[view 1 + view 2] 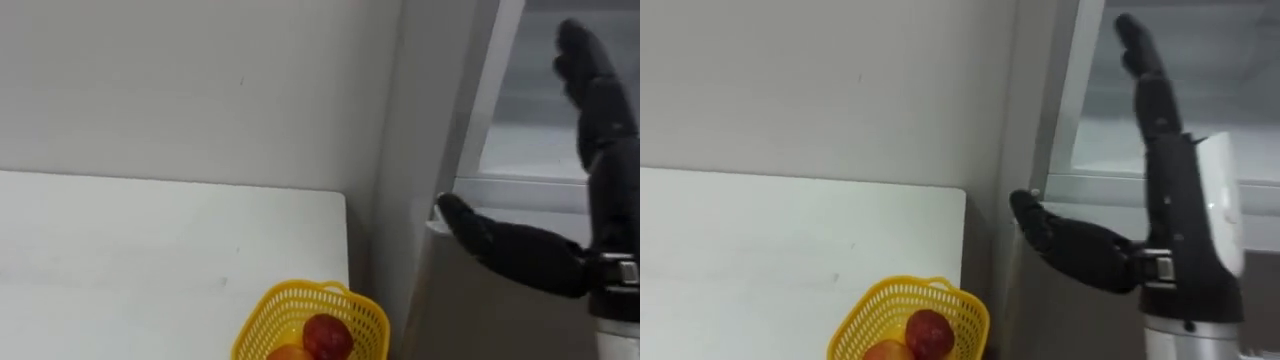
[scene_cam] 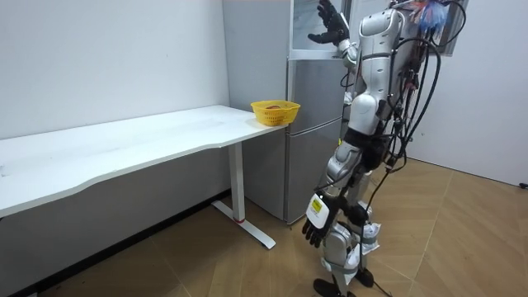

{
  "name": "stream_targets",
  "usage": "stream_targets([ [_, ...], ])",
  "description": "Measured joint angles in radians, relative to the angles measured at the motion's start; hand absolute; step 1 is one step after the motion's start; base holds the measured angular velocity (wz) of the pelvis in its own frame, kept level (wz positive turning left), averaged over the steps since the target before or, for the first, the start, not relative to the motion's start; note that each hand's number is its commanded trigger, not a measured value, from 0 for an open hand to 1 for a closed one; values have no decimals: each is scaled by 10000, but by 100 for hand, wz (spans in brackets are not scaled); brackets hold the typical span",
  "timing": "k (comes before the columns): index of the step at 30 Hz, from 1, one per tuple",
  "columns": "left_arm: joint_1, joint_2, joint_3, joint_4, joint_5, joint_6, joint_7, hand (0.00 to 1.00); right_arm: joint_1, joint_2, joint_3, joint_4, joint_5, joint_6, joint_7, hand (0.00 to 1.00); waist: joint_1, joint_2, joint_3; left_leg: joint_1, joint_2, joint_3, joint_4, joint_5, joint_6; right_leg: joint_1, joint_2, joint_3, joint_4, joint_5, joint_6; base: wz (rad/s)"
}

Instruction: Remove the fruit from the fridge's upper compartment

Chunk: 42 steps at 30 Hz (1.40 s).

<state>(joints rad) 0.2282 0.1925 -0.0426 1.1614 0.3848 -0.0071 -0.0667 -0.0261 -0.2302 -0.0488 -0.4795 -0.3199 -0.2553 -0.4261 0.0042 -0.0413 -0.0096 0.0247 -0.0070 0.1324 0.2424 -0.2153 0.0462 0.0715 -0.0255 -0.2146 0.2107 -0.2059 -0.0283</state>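
Right hand (image 1: 1175,200): one, raised high in front of the upper fridge compartment (image 1: 1110,110), fingers straight and pointing up, thumb (image 1: 1060,235) stretched out sideways; it held nothing.
Thumb tip: just beside the fridge's front edge, at the ledge (image 1: 1090,185) below the upper compartment; I could not tell whether it touched.
Basket (image 1: 865,320): one, yellow and round with an open weave, standing at the table corner nearest the fridge.
Fruit: two in the basket, one red (image 1: 928,332) and one orange (image 1: 885,352), lying against each other.
Table (image 1: 760,250): one, long and white, against the pale wall (image 1: 840,80), with its end just beside the fridge.
Fridge (image 2: 309,124): one, tall and grey, in the corner; the upper part looked pale inside, and what it held was too faint to make out.
Left hand (image 2: 318,223): one, hanging low by the robot's thigh, fingers loose and holding nothing.
Robot: stood upright close to the fridge, facing it, with its right arm lifted to the top section.
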Motion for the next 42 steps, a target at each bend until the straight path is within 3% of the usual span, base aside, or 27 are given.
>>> stream_targets([
  [2,-7,-23,8,-16,-4,-14,-9,0,151,4,-252,-105,37,-298,-528,0,-123,43,-40,53,0,62,-59,0,1,14,33,143,-50,19,26,-14],
  [7,-85,-58,-21,-20,-11,-13,190,0,532,2,-722,-55,861,-564,-1681,0,-360,61,-29,81,19,206,-120,0,2,-10,87,254,-74,38,28,-7],
  [13,-172,-82,-202,-21,-20,0,598,0,1457,9,-627,1281,3202,-479,-1922,0,-507,162,31,210,78,331,-231,-32,-28,88,109,357,-62,69,9,-7],
  [18,-148,-181,-399,-21,-426,90,621,0,1797,16,-492,2378,6349,-226,-1493,0,-539,306,118,194,110,530,-264,-40,-39,-82,123,500,-79,78,-9,-13],
  [25,251,-205,-385,-905,-411,191,290,0,2448,181,-509,4105,10980,305,-289,0,-603,319,73,-13,106,547,-200,-35,-41,-279,111,500,-71,70,-17,0],
  [28,425,-204,-364,-1215,-406,231,289,0,2466,192,-515,5027,12434,406,157,0,-651,306,-4,-140,106,583,-158,-34,-39,-365,109,523,-66,70,-17,0],
  [34,580,-199,-159,-1328,-413,238,286,0,2432,210,-619,5798,14984,516,954,0,-781,219,10,-122,109,557,-42,-34,-39,-284,105,496,-73,70,-17,0],
  [38,670,-202,-36,-1531,-408,262,276,0,2206,231,-1297,6483,16872,617,1147,0,-831,218,49,-136,107,530,-35,-43,-29,-376,102,481,-78,36,12,5],
  [42,745,-188,605,-1669,-415,295,307,0,1906,160,-2493,7096,17520,616,1046,0,-867,250,63,-147,100,485,-57,-51,-15,-377,96,474,-32,22,20,3],
])
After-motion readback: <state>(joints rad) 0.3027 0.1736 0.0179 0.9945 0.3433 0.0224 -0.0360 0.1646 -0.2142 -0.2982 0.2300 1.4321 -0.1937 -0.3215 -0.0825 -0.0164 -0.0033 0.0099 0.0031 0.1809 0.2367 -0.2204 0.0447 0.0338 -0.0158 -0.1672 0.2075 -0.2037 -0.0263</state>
